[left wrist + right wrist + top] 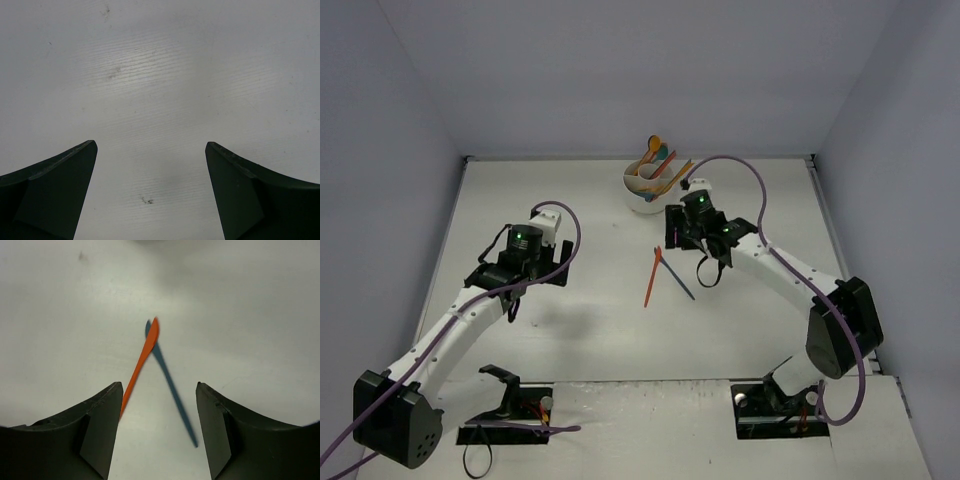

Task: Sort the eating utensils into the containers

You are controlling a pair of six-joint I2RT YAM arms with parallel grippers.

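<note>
The white cup (pixel 641 204) stands at the back of the table with several orange and teal utensils (pixel 660 165) sticking out of it. Two more utensils lie crossed on the table in front of it: an orange knife (pixel 651 280) (pixel 143 356) and a dark blue one (pixel 678 279) (pixel 173 389). My right gripper (pixel 678 238) (pixel 159 386) hovers open just above them, nothing between its fingers. The orange handle runs under its left finger (pixel 102 415). My left gripper (pixel 542 262) (pixel 150 145) is open wide over bare table at the left.
Grey walls close the table in on the left, back and right. A purple cable loops above each arm. The arm bases and a black bracket (pixel 505 395) sit at the near edge.
</note>
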